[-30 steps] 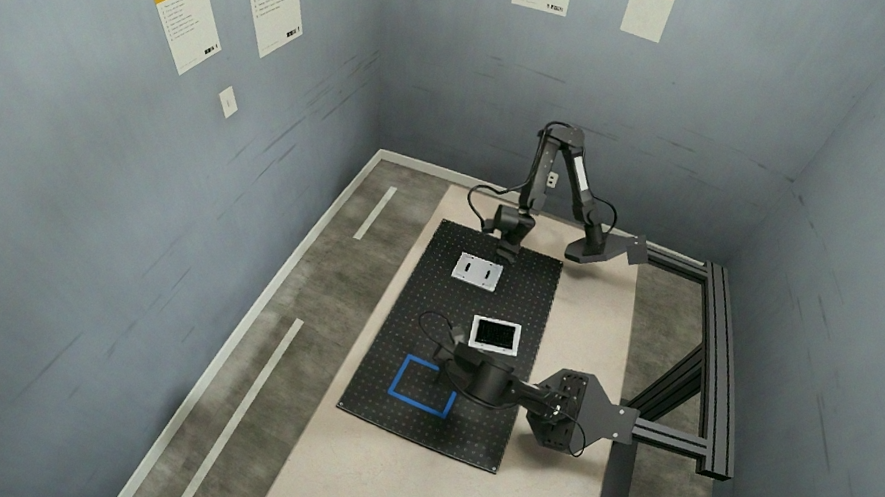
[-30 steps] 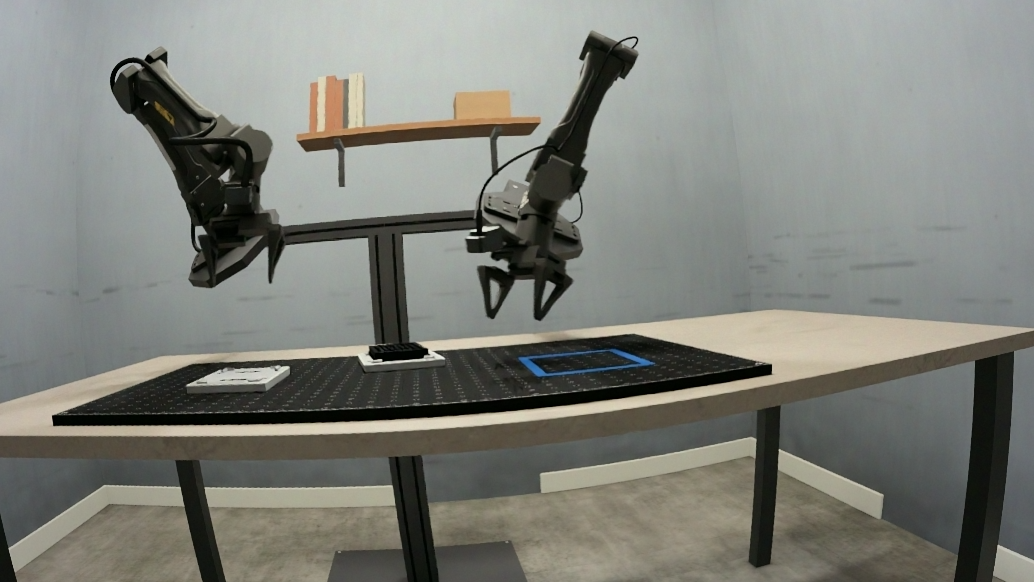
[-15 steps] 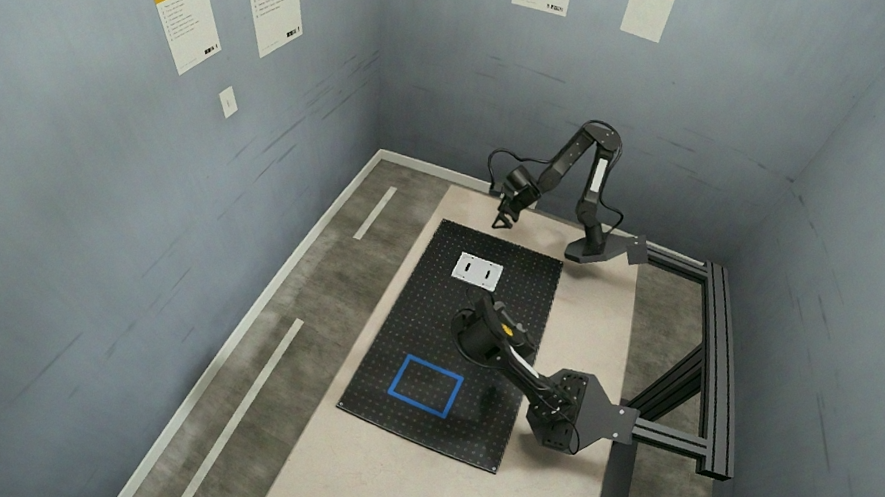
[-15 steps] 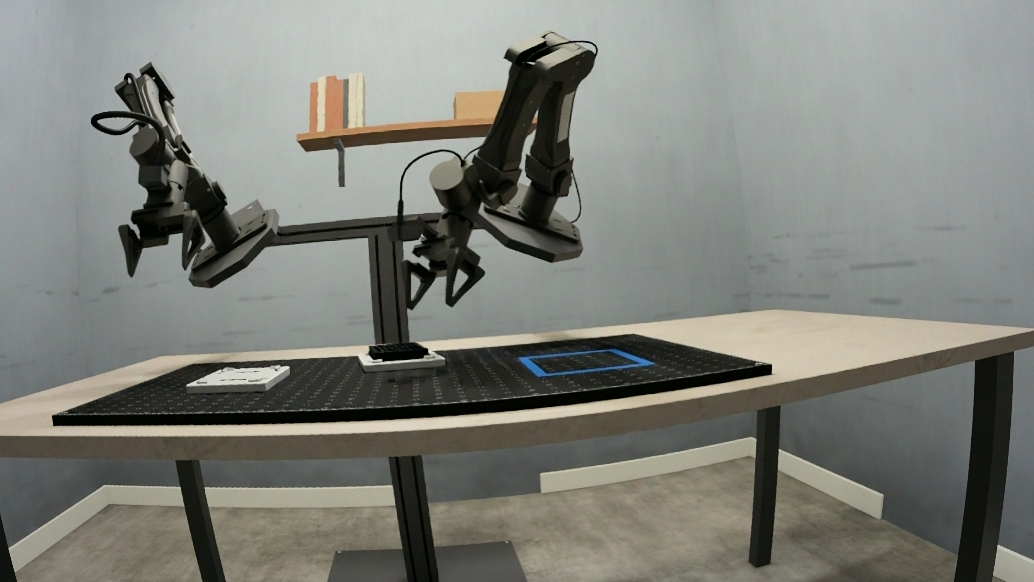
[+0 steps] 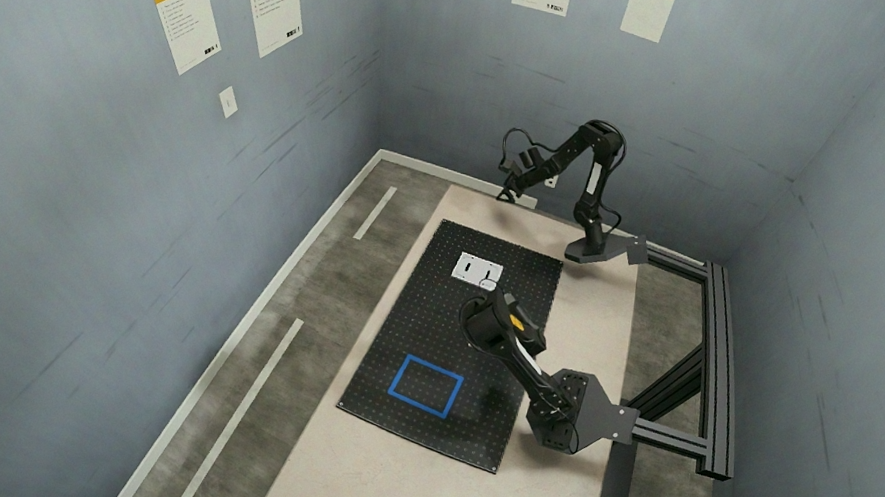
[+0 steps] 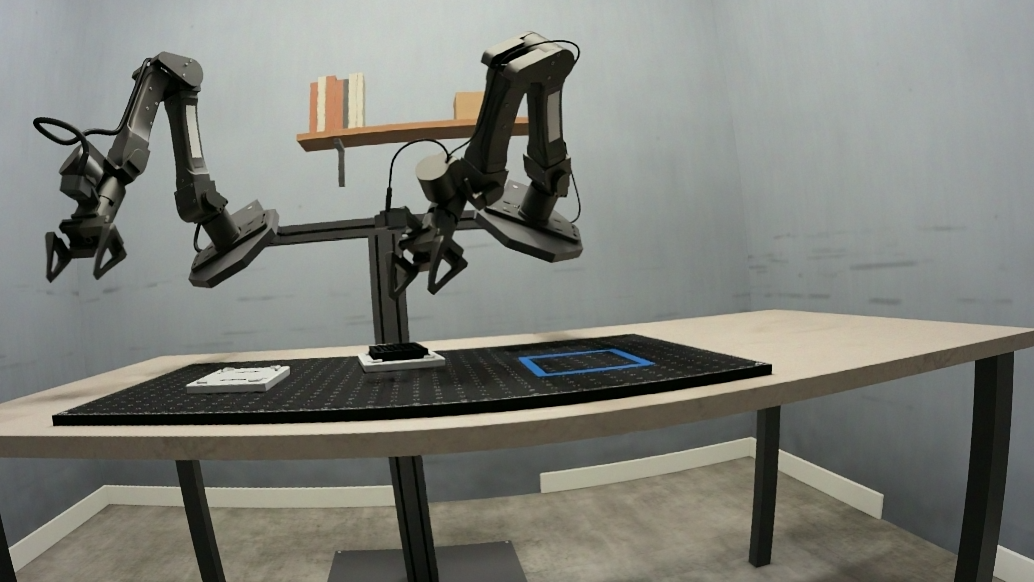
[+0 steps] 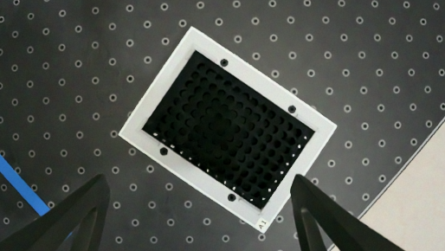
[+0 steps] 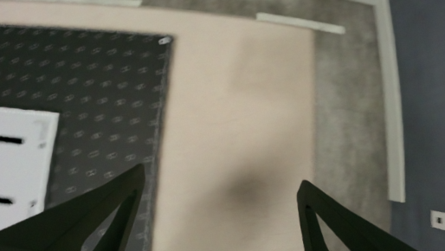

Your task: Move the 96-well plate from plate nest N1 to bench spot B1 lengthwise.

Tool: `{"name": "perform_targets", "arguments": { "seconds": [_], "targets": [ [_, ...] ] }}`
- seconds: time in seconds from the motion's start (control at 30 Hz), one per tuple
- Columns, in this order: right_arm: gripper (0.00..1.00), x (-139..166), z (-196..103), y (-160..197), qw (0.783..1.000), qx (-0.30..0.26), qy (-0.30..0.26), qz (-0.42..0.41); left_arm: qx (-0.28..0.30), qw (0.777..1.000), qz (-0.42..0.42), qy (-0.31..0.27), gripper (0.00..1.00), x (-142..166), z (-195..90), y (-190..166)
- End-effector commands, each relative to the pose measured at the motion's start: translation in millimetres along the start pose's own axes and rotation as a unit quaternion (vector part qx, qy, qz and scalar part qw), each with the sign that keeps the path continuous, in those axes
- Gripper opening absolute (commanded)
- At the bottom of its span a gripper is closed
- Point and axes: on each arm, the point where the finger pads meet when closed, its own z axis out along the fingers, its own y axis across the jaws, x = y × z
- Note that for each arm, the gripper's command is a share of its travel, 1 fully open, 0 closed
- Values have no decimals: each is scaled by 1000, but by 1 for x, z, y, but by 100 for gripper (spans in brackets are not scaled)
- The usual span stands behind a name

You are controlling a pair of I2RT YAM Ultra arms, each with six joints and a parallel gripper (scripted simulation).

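The black 96-well plate sits in a white nest in the middle of the board; the left arm hides both in the top view. The blue taped outline is bare. My left gripper is open and empty, high above the plate's area; the plate appears turned diagonally between and ahead of its fingers in the left wrist view. My right gripper is open and empty, raised beyond the board's far end, away from the plate.
A second white nest stands empty on the right arm's side of the black perforated board. The outline lies at the board's other end. The left arm leans over the board near the plate's nest.
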Motion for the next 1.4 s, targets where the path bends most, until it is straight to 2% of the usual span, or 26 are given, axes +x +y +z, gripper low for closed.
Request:
{"name": "perform_targets", "arguments": {
  "seconds": [0.0, 0.17, 0.37, 0.53, 0.6, 0.73, 1.0, 1.03, 1.1, 1.23, 1.37],
  "targets": [
    [100, -28, 8, -11, 997, -38, -60, -8, 2, 1000, 3, -2, 100, 5, -6, -6],
    [100, -25, 10, -37, 998, -13, -54, 0, 5, 1000, 4, -4, 100, 4, -6, -7],
    [100, -25, 9, -34, 999, -16, -52, 0, 6, 1000, 6, -2, 100, 5, -6, -8],
    [100, -21, 11, -30, 999, -19, -42, 18, 2, 1000, -4, 24, 100, 15, -4, -9],
    [100, -6, 14, -19, 999, -27, -12, 42, -6, 999, -30, 43, 100, 17, -3, -7],
    [100, 3, 19, 20, 994, -62, 26, 84, -24, 991, -91, 91, 100, 24, -1, -8],
    [100, 27, 4, 142, 970, -166, 126, 123, -59, 962, -215, 159, 100, 15, 9, -12],
    [100, 28, 0, 154, 967, -175, 136, 124, -62, 958, -223, 169, 100, 17, 10, -14],
    [100, 28, 0, 154, 967, -175, 136, 124, -62, 958, -223, 169, 100, 17, 10, -14],
    [100, 49, -26, 205, 951, -202, 199, 123, -73, 932, -287, 211, 100, 18, 14, -17],
    [100, 71, -54, 239, 939, -211, 251, 107, -88, 905, -340, 240, 100, 14, 20, -17]
  ]
}}
